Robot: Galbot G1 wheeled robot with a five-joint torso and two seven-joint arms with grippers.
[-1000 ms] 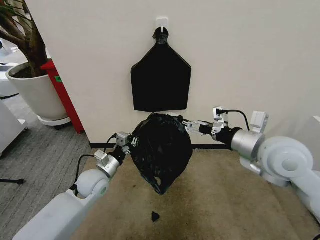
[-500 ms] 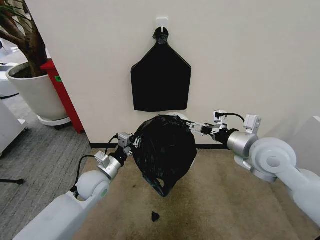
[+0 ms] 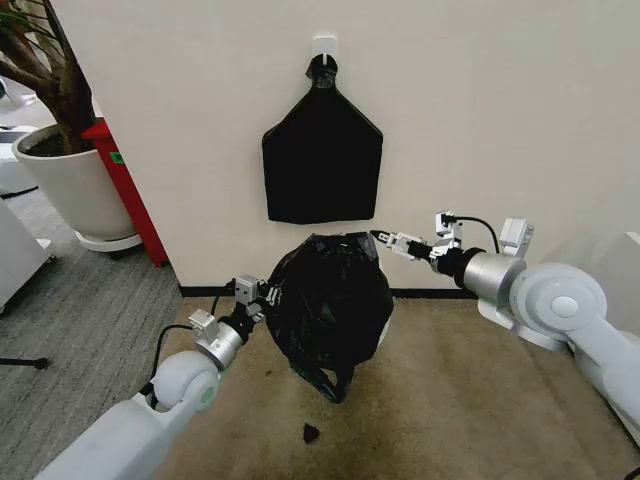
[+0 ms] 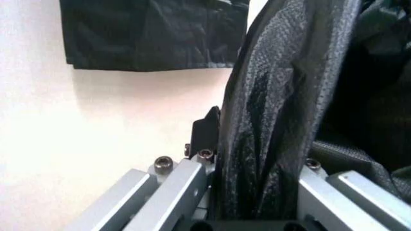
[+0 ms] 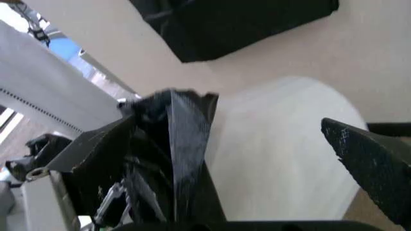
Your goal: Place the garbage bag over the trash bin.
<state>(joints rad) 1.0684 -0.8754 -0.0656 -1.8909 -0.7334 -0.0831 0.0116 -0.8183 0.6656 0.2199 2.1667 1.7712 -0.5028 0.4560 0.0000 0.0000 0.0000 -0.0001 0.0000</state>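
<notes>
bag: garbage bag (image 3: 328,300) hangs in front of the wall (image 3: 500,120), stretched btwn both grippers, lower end drooping twd the carpet (image 3: 440,400)
bag top edge: just under the flat black bundle (image 3: 322,165) that hangs from a white hook (image 3: 323,44) on the wall
bin: trash bin (image 5: 282,144), pale rounded wall seen in right wrist view, right behind the bag film, close to the wall base
L grip: left gripper (image 3: 262,293) at bag's left edge; left wrist view shows a fold of bag film (image 4: 282,120) running btwn the fingers, clamped on it
R grip: right gripper (image 3: 384,239) at bag's upper right edge; right wrist view shows jaws spread apart, film bunched on one finger (image 5: 115,159), other finger (image 5: 372,163) clear of it
open room: bare carpet below & right of bag; small black scrap (image 3: 311,432) on carpet under bag
left of bag: red panel (image 3: 125,190) against wall corner w/ small green label, text too small to read; white plant pot (image 3: 70,185) beyond it
writing: none legible
</notes>
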